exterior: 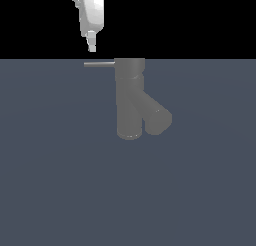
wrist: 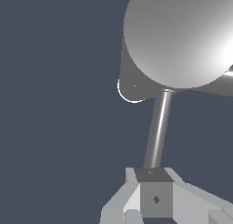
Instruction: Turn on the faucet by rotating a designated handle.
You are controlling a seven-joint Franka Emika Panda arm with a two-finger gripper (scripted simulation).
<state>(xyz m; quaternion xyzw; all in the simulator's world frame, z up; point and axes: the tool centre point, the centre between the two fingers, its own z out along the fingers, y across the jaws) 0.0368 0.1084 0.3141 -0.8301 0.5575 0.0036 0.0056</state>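
Handle (exterior: pixel 99 64) — thin light-grey rod, level, jutting from the faucet's cap toward the exterior view's left, free end directly below the gripper (exterior: pixel 92 48). Gripper white, hanging tip-down above that free end, near it but with a sliver of gap in the exterior view; no contact visible. Fingers seen there as one narrow stub, edge-on, so apart or together — cannot tell. Upper part of the arm cut off by the frame edge.

In the wrist view, gripper (wrist: pixel 155 198) partly cut off at the frame edge, pale finger faces flanking a grey block with a small dark mark; handle (wrist: pixel 157 132) running from just past that block to the faucet's cap, its near end hidden behind the block, so touching or apart unclear.

Faucet (exterior: pixel 131 97) upright on the dark blue-grey floor (exterior: pixel 60 180), matte grey, thick cylinder with a shorter spout branching diagonally down toward the exterior view's right. Seen from above in the wrist view, faucet (wrist: pixel 182 36) mostly a broad round cap with a bright glare at one side, cropped by the frame; body below partly hidden, its pale-rimmed base showing at the cap's lower left and a bit of spout at the right edge.
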